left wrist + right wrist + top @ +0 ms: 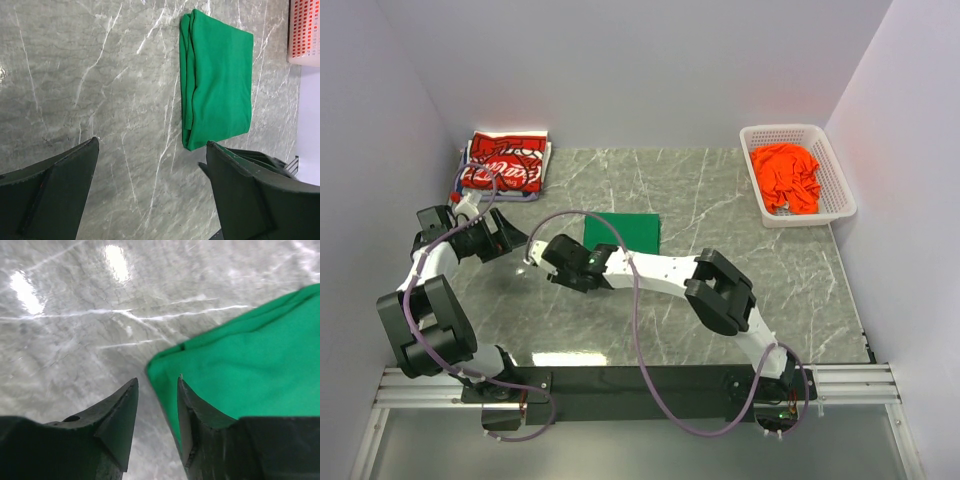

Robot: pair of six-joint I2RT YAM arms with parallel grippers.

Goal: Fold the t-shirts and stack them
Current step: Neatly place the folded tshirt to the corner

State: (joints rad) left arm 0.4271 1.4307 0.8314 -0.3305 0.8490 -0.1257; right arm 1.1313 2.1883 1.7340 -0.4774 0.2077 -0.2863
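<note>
Two lie folded but unstacked, the green cotton t-shirt point(622, 232) mid-tabletop and the red lettered t-shirt point(507, 162) at the far-left corner, while the orange t-shirt point(786, 176) is crumpled in the white plastic mesh basket point(837, 176), with the left gripper point(152, 145) and right gripper point(158, 381) both spread and empty.

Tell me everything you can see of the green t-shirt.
The green t-shirt is plain, bright green, soft cotton by its look. It is folded into a flat rectangle, with layered edges showing along one long side. It lies on the grey marbled table, near its middle. The right tool hangs at one corner, jaws apart; whether it touches the cloth I cannot tell.
</note>
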